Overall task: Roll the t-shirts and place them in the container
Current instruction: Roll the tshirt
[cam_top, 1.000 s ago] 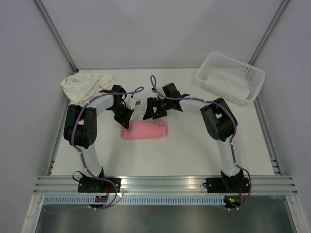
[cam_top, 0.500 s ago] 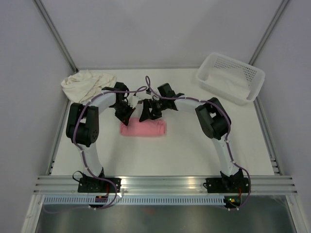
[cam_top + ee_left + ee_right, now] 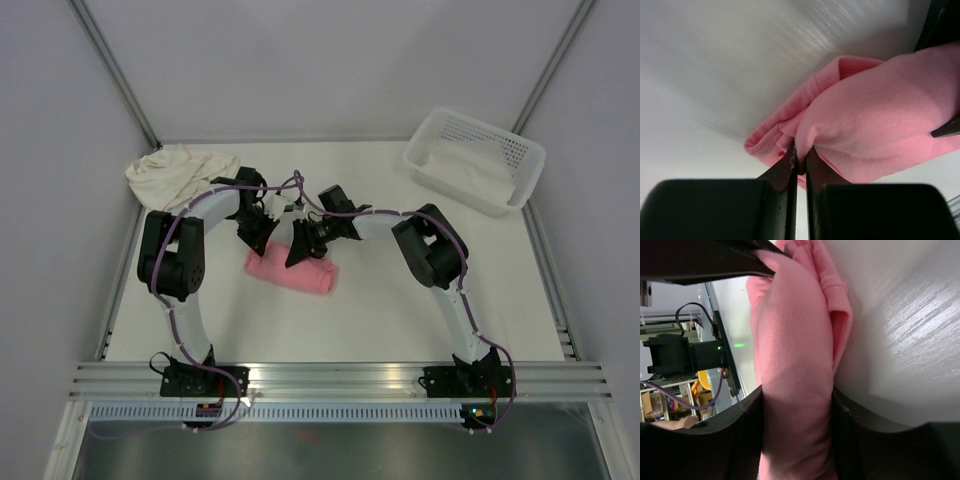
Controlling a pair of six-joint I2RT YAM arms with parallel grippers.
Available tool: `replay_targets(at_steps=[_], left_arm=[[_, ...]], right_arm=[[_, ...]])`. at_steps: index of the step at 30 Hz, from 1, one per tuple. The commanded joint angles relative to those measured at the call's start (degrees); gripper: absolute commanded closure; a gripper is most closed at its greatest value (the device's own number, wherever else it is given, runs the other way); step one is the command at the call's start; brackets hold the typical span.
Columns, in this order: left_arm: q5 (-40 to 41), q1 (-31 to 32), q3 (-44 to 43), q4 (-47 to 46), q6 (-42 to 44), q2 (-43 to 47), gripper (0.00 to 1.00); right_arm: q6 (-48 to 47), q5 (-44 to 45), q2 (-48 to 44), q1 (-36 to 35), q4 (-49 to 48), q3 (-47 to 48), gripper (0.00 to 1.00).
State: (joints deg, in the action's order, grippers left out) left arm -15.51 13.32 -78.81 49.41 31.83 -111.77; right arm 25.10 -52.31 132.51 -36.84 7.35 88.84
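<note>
The salmon-pink t-shirt [image 3: 292,270] lies rolled into a short bundle at the table's middle, tilted down to the right. My left gripper [image 3: 258,240] is shut on a thin fold at the roll's left end [image 3: 805,145]. My right gripper [image 3: 300,248] is closing round the thick body of the roll [image 3: 795,405], which fills the space between its fingers. The cream t-shirt [image 3: 178,175] lies crumpled at the back left, apart from both grippers.
A white perforated plastic basket [image 3: 512,152] stands at the back right with white cloth in it. Grey walls and metal posts close in the table's sides and back. A metal rail runs along the near edge.
My right gripper came onto the pink roll and began closing on it. The roll has turned from lying level to slanting down to the right.
</note>
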Motion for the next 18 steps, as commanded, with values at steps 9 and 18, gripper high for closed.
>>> replay_targets(at_steps=[9, 18], left_arm=[[1.0, 0.0, -2.6, -3.3, 0.4, -0.5, 0.81], [1.2, -0.1, -12.6, -1.5, -3.1, -0.6, 0.67]], right_arm=[[8.9, -0.4, 2.0, -1.1, -11.4, -6.8, 0.69], [10.0, 0.5, 1.4, -0.7, -10.7, -3.5, 1.0]])
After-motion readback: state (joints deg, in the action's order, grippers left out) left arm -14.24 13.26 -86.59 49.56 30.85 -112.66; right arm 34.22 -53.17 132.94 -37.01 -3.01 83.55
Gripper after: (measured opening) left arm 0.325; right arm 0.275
